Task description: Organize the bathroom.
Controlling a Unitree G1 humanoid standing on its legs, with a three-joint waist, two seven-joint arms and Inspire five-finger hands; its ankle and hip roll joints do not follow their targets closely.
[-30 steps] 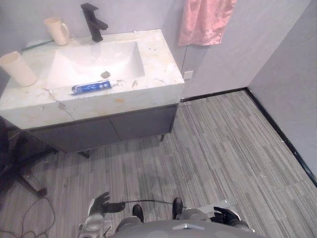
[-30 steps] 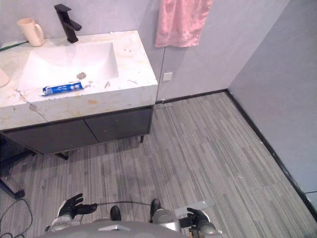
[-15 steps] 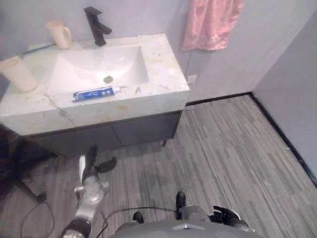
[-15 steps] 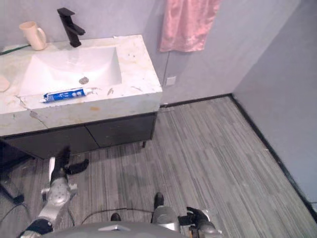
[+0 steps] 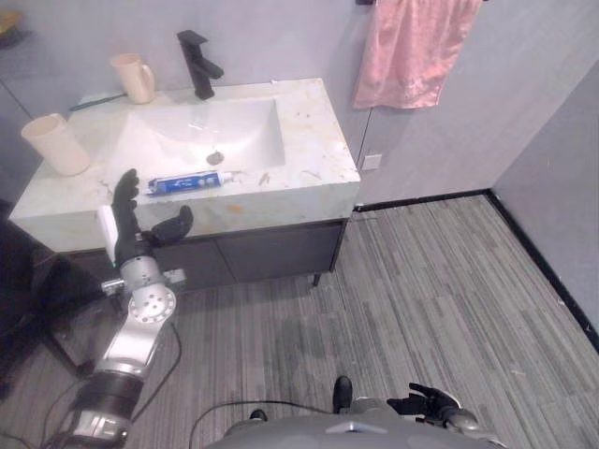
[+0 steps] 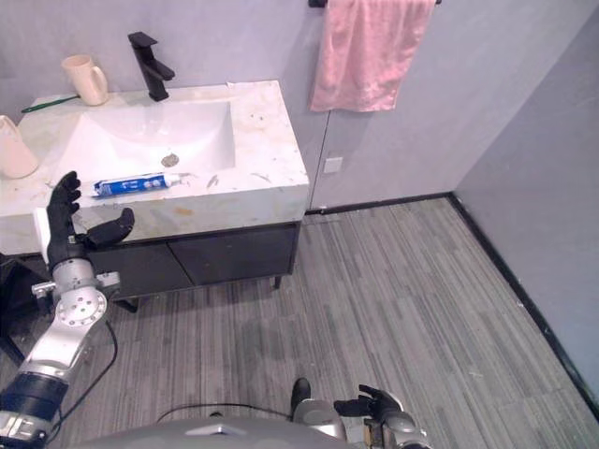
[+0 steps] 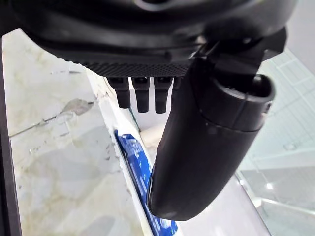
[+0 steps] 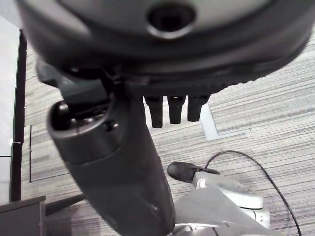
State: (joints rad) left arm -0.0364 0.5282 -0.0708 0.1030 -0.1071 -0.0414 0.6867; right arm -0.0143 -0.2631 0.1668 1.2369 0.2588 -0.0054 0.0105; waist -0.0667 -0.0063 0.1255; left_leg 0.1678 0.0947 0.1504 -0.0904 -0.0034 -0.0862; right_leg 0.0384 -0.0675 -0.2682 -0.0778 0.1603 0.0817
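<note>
You are looking down at a pale marble tabletop (image 5: 318, 168) with a white basin sunk into it, and the thing your coming move turns on is the blue-and-white toothpaste tube (image 5: 184, 182) lying flat on the front lip of that tabletop, just ahead of the basin's drain. Its long axis is running side to side along the front edge, cap end pointing to the robot's right. Your left robot hand (image 5: 131, 223) is hovering at the tabletop's front edge with fingers straight and thumb spread wide — holding nothing — and the tube is lying just beyond and a little to the right of those fingers, near but not touching; the left wrist view is showing the tube (image 7: 140, 172) stretching away past the thumb. Your right robot hand (image 5: 426, 404) is hanging low over the grey striped floor, well apart from the sink, fingers relaxed and empty — so the left is clearly the nearer one. You would likely need to reach forward and slightly right, closing across the tube's narrow width rather than along its length.
</note>
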